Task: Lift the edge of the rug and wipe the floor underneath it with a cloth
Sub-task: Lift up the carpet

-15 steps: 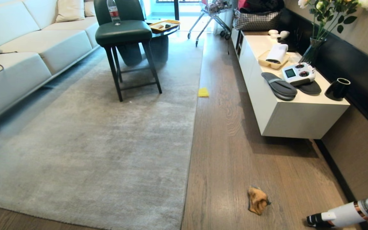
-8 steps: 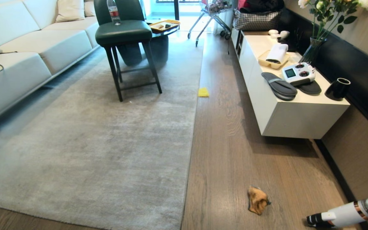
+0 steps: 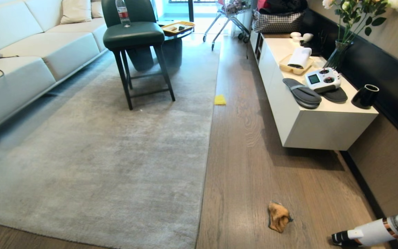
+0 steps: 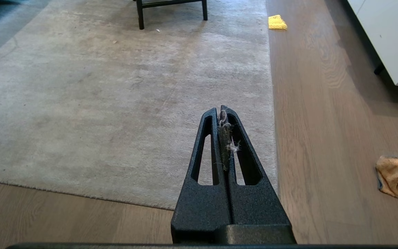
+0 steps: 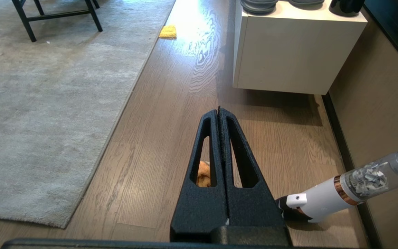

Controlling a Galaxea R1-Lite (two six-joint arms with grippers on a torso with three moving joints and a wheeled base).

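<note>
With both grippers' fingers clenched and empty, reach the right gripper (image 5: 219,114) down to the cloth (image 3: 278,216) on the floor (image 3: 254,155), beside the flat rug edge (image 3: 204,166), opening first.

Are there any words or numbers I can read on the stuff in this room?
No, none can be read.
Water bottle: its red label is too small to read.
Remote controller: its little screen is too blurred to read.
Handheld vacuum: no lettering shows.
</note>
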